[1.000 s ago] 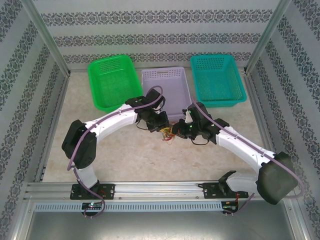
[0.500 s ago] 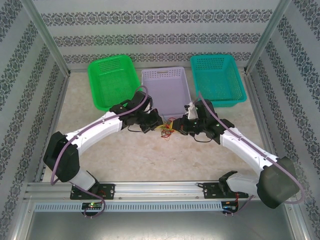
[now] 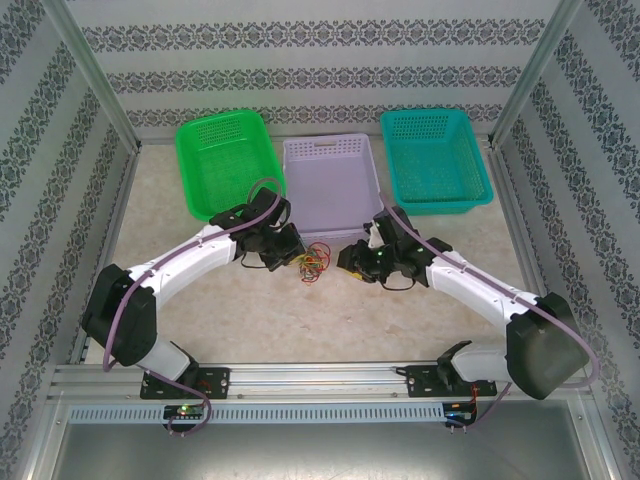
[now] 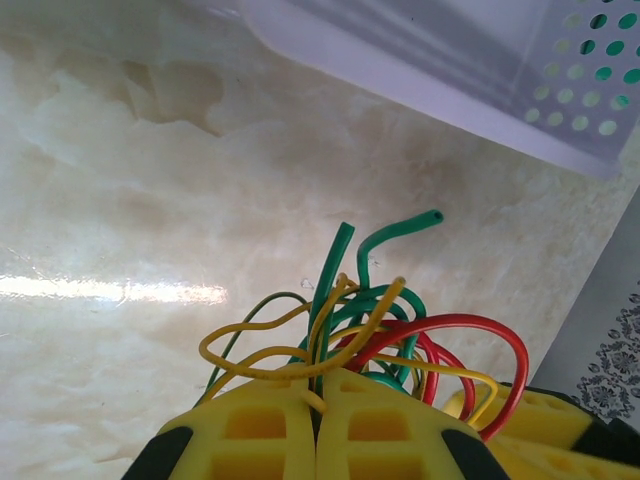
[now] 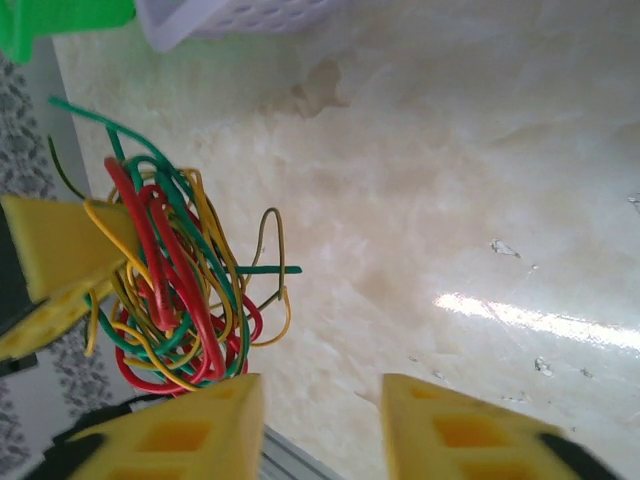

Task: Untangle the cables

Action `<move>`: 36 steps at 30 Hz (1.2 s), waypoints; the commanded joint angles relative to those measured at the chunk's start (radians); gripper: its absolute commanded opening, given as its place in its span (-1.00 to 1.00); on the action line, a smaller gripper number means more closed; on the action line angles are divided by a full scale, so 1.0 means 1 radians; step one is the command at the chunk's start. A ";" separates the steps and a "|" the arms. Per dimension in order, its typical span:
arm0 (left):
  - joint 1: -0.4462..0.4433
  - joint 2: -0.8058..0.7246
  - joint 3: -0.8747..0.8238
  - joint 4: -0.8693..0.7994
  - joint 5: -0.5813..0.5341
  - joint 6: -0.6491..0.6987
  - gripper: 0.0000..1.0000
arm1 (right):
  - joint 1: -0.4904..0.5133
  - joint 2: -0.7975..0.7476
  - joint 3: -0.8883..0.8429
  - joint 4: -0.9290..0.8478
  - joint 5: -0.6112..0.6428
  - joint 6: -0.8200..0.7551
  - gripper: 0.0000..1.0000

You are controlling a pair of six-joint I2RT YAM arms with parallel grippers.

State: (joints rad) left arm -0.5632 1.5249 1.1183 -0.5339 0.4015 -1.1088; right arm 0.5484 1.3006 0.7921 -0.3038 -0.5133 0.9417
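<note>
The left gripper (image 4: 315, 388), closed on the tangle of thin red, green and yellow wires (image 4: 375, 320), anchored it; the open, empty right gripper (image 5: 322, 400) likely awaited a strand.

Green basket (image 3: 222, 160), lilac basket (image 3: 330, 178), teal basket (image 3: 436, 155) abreast.

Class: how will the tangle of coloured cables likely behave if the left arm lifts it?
The cables probably hold some shape: free green ends stick out curved, not drooping. Thin strands, so likely light. Looped through one another and pinched by the left gripper, jaws shut, they would probably rise as one clump.
</note>
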 commanded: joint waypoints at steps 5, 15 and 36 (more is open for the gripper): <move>-0.017 0.002 -0.009 0.017 0.063 0.037 -1.00 | 0.024 0.015 0.043 0.082 0.013 0.098 -0.11; -0.029 -0.007 -0.009 0.032 0.073 0.020 -1.00 | 0.025 0.063 0.030 0.120 0.014 0.134 -0.72; -0.029 -0.095 0.042 -0.444 -0.367 0.183 -1.00 | -0.101 -0.196 -0.006 -0.302 0.227 -0.059 -1.00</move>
State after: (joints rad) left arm -0.5945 1.4464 1.1397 -0.7876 0.1844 -1.0008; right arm 0.5018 1.1530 0.7948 -0.4843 -0.3832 0.9367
